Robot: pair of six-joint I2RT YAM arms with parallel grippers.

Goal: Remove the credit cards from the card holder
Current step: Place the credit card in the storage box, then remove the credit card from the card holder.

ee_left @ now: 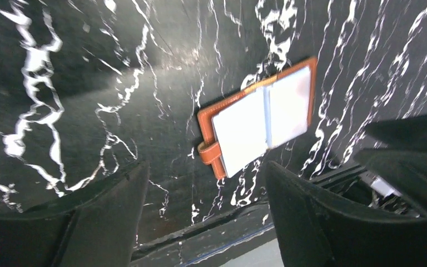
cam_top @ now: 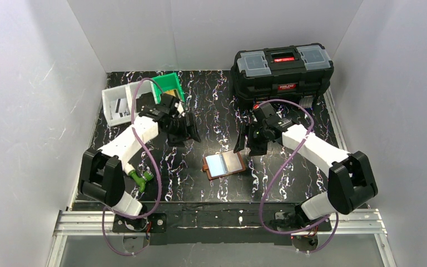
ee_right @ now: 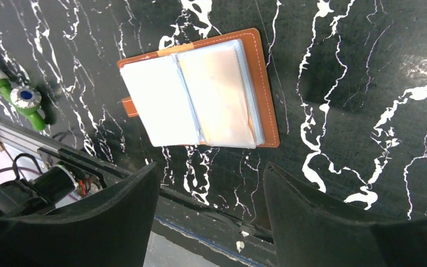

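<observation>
Where the card holder (cam_top: 224, 164) lies open, its edges touch nothing.

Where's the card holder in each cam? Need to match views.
Top external: card holder lies open, just below frame centre.
Left wrist: right of centre, upper half, tilted.
Right wrist: upper centre.
Shared landmark: table's near edge, below the card holder in all three views.

Black table (cam_top: 211, 111) w/ white marble veins. Card holder (cam_top: 223, 164) lies open at centre, pale pockets up. Big black toolbox (cam_top: 282, 72) at back right. White bin (cam_top: 117, 104) & green bin (cam_top: 169, 84) back left. Small green obj (cam_top: 140, 179) front left.
</observation>
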